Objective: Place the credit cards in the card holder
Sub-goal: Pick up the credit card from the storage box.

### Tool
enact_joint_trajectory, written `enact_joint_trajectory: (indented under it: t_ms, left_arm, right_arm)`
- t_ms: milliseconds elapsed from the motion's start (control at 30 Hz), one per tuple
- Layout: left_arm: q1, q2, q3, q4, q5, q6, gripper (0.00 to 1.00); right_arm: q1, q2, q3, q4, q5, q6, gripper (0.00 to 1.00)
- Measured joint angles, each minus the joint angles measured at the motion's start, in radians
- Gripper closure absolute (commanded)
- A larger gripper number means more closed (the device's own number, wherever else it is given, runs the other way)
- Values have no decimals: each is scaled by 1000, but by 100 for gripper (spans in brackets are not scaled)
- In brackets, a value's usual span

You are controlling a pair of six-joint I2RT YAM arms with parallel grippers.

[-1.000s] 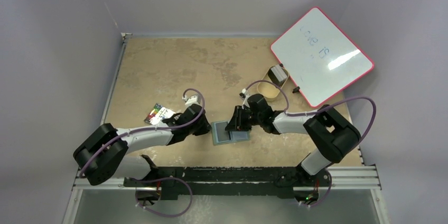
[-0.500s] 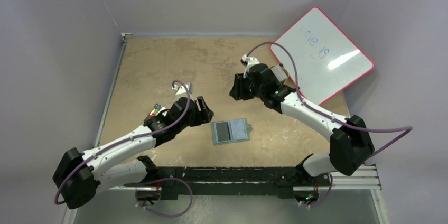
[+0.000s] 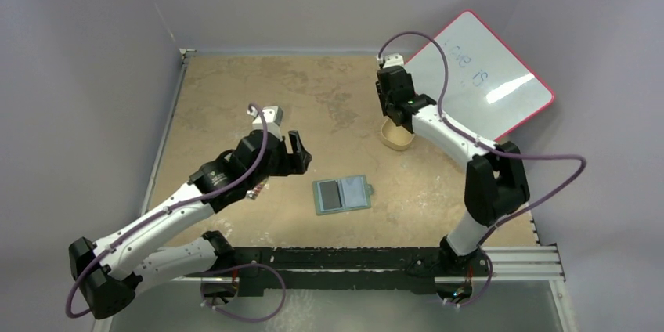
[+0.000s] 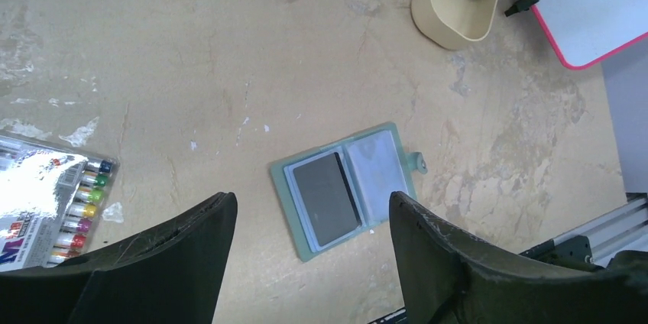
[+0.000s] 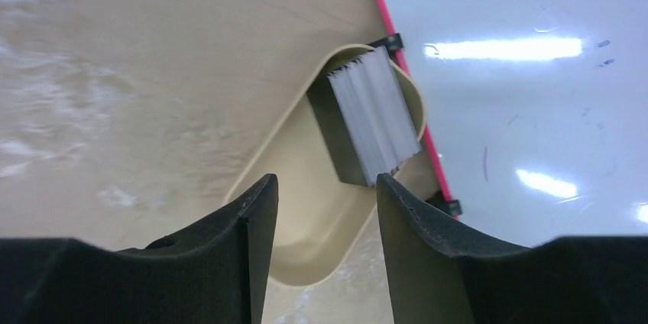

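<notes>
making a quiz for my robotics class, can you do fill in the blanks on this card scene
The card holder lies ____ on the table, one dark card inside.
The other credit cards stand in the tan ____.
The right gripper hovers over them, holding ____.
Missing: open, tray, nothing

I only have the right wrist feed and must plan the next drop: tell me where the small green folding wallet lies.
Observer: The small dull-green folding wallet lies opened flat on the tan table, closer to the arm bases than the tan oval tray.
Operator: Report what it holds.
Observer: One dark grey card sits in its left sleeve, seen from overhead; whether the pale right sleeve holds one I cannot tell.
Operator: Now check the left arm.
Observer: The left jaws stand wide open and empty, raised over the table left of the wallet.
</notes>
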Motion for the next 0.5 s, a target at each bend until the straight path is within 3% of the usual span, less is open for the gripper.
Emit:
enact_joint_trajectory:
  t_ms: [500]
  left_arm:
    - [0, -76, 19, -95, -61, 90, 26]
  right_arm:
    - [-67, 321, 105, -8, 169, -189, 46]
